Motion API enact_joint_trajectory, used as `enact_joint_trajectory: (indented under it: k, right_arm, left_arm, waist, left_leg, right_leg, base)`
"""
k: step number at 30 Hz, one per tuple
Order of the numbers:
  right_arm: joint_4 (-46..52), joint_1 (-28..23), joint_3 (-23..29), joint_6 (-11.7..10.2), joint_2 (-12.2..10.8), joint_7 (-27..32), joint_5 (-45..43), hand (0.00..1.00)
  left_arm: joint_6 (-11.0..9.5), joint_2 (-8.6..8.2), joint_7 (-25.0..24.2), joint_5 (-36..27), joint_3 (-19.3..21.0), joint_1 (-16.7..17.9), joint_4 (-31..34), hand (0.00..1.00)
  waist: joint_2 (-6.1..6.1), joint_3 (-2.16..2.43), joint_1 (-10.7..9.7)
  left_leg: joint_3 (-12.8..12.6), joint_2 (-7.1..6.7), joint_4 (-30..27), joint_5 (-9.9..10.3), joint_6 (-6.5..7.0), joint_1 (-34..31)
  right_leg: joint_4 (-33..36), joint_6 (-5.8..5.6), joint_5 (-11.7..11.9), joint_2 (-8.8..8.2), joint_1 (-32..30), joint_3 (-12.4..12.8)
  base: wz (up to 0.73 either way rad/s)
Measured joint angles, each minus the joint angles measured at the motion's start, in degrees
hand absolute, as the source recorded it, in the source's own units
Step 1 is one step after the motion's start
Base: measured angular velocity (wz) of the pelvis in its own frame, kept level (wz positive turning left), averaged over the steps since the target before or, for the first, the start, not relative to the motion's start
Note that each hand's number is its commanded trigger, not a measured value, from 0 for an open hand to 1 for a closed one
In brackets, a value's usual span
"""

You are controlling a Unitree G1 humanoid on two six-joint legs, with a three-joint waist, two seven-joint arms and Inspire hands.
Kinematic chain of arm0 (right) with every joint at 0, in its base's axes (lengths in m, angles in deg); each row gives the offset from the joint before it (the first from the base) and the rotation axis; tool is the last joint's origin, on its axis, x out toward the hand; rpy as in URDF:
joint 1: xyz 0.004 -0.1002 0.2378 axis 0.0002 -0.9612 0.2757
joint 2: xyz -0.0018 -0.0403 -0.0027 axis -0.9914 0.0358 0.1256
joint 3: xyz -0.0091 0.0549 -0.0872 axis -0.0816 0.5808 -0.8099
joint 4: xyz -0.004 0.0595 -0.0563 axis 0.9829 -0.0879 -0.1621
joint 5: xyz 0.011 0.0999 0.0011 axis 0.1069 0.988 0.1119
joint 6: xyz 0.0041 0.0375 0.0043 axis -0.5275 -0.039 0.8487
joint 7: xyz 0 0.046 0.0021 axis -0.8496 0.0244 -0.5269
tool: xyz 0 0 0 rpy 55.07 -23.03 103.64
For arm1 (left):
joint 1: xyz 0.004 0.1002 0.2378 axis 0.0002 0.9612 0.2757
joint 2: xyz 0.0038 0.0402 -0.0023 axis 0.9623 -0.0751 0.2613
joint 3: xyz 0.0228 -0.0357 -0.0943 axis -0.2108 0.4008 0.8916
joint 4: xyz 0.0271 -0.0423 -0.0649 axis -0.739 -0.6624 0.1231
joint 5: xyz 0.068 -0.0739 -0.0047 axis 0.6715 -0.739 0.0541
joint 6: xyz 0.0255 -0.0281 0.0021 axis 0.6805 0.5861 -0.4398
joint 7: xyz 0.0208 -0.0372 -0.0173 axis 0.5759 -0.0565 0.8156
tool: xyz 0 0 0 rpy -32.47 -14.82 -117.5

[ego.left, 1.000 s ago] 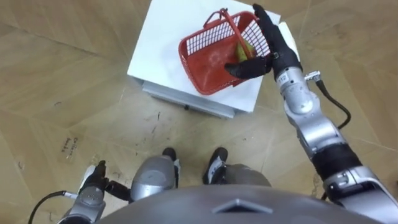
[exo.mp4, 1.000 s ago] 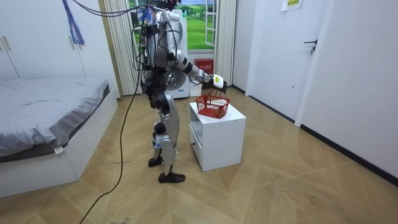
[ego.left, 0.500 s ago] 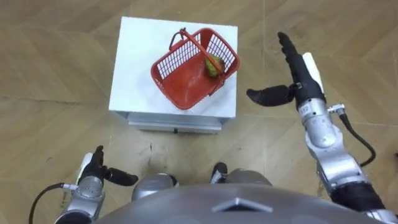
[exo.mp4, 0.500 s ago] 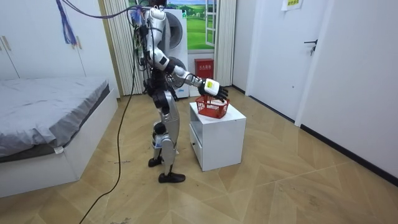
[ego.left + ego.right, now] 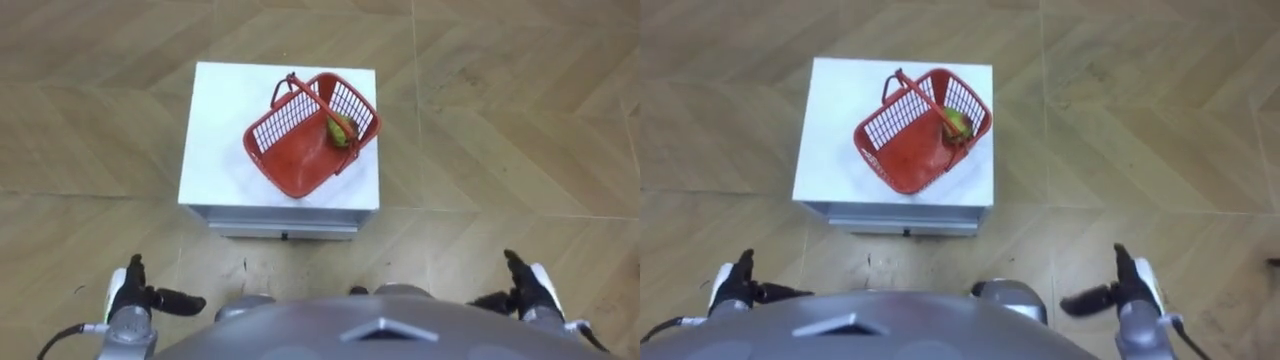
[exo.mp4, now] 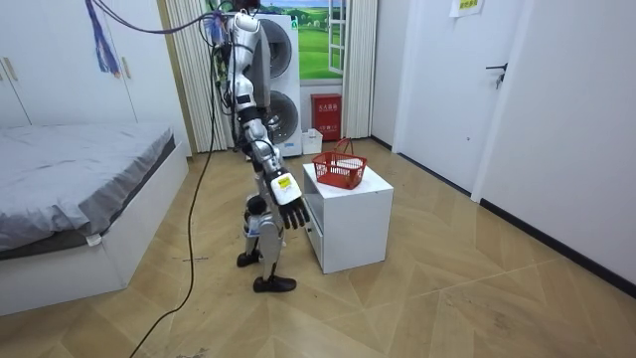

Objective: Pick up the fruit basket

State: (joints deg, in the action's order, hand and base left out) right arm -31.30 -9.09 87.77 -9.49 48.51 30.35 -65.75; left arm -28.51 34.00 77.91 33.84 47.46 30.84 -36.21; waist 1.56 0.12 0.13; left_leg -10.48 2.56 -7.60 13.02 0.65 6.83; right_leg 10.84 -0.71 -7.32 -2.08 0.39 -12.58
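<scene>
Left eye view, contents: red fruit basket (image 5: 310,135) on the white cabinet (image 5: 225,120), right of centre, askew to the top's edges, handle raised; greenish fruit (image 5: 341,128) in its far right corner. Near left, left hand (image 5: 130,295): fingers straight, thumb spread, empty. Near right, right hand (image 5: 527,290): likewise straight-fingered, empty, well apart from the basket. Wooden floor (image 5: 500,100) all around.

I see the basket (image 5: 295,155) on the worktop (image 5: 225,130) straight ahead, toward its right half, one fruit (image 5: 341,129) inside against the basket's right wall.
</scene>
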Motion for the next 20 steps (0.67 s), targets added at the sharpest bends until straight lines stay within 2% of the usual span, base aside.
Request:
enact_joint_trajectory:
  k: [3, 4, 9, 10, 13, 20]
  right_arm:
    - [-3.6, 0.3, 0.0, 2.0, -0.6, -3.1, -1.3, 0.00]
    - [-5.4, 0.6, -0.1, 3.1, -1.2, -4.5, -1.3, 0.00]
    - [-9.7, 2.1, -0.1, 6.8, -3.8, -9.7, -0.4, 0.00]
    - [-9.7, 2.2, -0.1, 7.4, -4.0, -10.6, 0.3, 0.00]
    - [-9.8, 3.5, 0.0, 8.6, -4.2, -12.1, 0.9, 0.00]
    - [-10.4, 6.1, 2.7, 9.9, -4.2, -13.8, 1.3, 0.00]
  left_arm:
    - [2.3, -1.07, -0.1, 2.1, 2.8, 0.7, -0.6, 0.00]
    - [3.0, -1.44, -0.1, 2.7, 2.8, 0.8, -0.7, 0.00]
    - [4.2, -2.97, -0.5, 3.5, 2.6, 0.7, -1.6, 0.00]
    - [4.6, -3.34, -0.5, 3.5, 2.6, 0.7, -1.6, 0.00]
    - [5.5, -3.50, -0.7, 3.5, 2.5, 0.9, -2.1, 0.00]
    - [7.5, -3.47, -3.1, 6.2, 2.7, 0.6, -2.5, 0.00]
  waist:
    - [0.26, -0.16, 0.1]
    - [0.37, -0.07, 0.2]
    - [0.60, -0.16, 0.1]
    - [0.32, -0.07, 0.1]
    - [0.12, -0.11, 0.0]
    - [-0.16, -0.10, 0.0]
  left_leg:
    - [0.2, 0.01, -0.2, 0.1, -0.03, 0.7]
    - [0.5, -0.04, -0.3, 0.1, -0.05, 1.1]
    - [2.7, -0.39, -0.2, 0.3, 0.01, 2.0]
    - [3.0, -0.46, -0.2, 0.3, 0.02, 2.0]
    - [3.1, -0.46, -0.1, 0.3, 0.01, 2.8]
    - [3.6, -0.43, -0.2, 0.3, -0.02, 3.4]
  right_leg:
    - [0.3, -0.08, -0.5, -0.07, 0.6, -0.2]
    - [0.5, -0.16, -0.8, -0.14, 1.0, -0.4]
    - [0.6, -0.53, -1.7, -0.70, 2.8, -2.4]
    - [0.7, -0.60, -1.8, -0.81, 2.9, -2.6]
    - [0.7, -0.66, -2.1, -0.79, 3.8, -2.7]
    - [0.8, -0.59, -2.4, -0.79, 4.6, -3.2]
  base:
    - [0.05]
    - [0.12]
    - [0.22]
    - [0.16]
    - [0.06]
    - [0.03]
